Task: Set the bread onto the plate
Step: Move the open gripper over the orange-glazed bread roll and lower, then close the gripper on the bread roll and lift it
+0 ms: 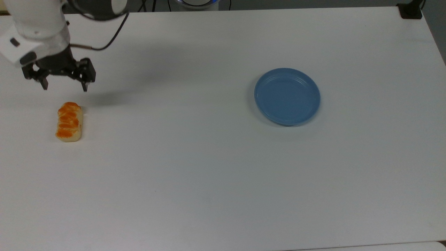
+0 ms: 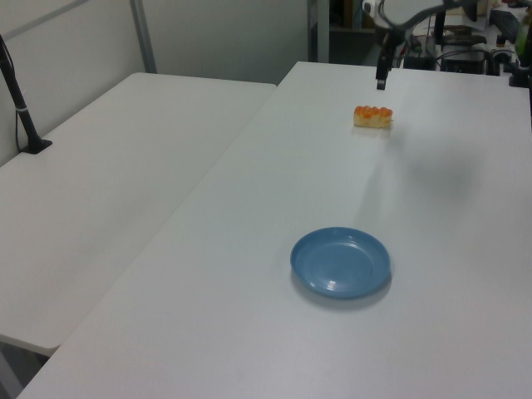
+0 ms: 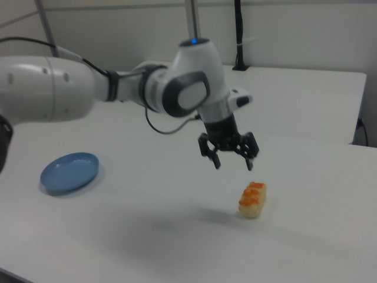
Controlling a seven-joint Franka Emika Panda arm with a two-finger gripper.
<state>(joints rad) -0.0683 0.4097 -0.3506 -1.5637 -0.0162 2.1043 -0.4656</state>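
Top view looks steeply down on table (image 1: pixel 209 174); left and right views oblique, opposite ends, sharing tabletop.

The plate (image 1: pixel 287 96) looks like smooth, faintly glossy plastic. The tabletop (image 1: pixel 209 167) is smooth and matt. The bread (image 1: pixel 69 122) has a glazed-looking top.

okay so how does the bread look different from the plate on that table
The bread is oblong, the plate round. The bread is pale beige with orange-brown braided segments, the plate plain light blue. The bread is shorter than the plate is wide. Both lie apart on the white table, neither held.
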